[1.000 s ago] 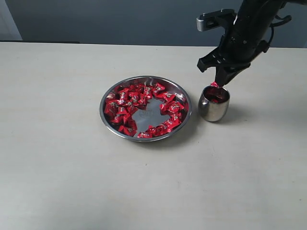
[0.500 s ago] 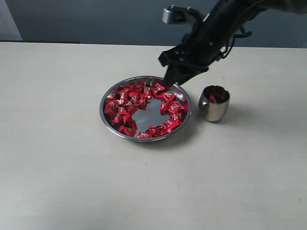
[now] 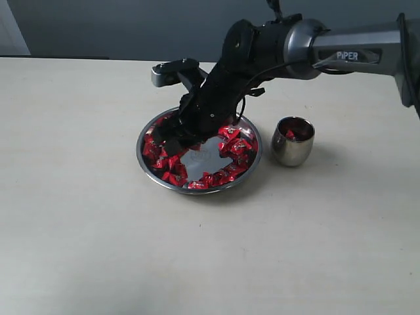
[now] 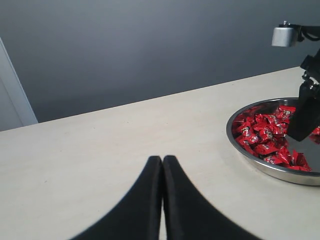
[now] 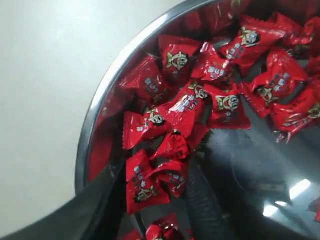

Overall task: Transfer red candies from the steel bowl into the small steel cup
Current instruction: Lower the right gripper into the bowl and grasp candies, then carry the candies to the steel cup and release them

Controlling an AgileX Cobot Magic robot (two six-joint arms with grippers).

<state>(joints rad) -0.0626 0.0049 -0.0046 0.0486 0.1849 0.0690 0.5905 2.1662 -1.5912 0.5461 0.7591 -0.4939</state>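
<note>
Right wrist view: your right gripper (image 5: pixel 150 187) stands parted above a few shiny red wrapped candies (image 5: pixel 172 112), near the rim of the wide shallow steel bowl (image 5: pixel 101 94). This looks like the picking step. Next, pinch one, lift it, and carry it to the small rounded steel cup (image 3: pixel 293 141), well away. One bowl, one cup, perhaps thirty candies. Your left gripper (image 4: pixel 162 167) sits closed.

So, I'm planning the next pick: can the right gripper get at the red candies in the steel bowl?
Likely yes: the right gripper is above the steel bowl, jaws part open over red candies, nothing covering them.
</note>
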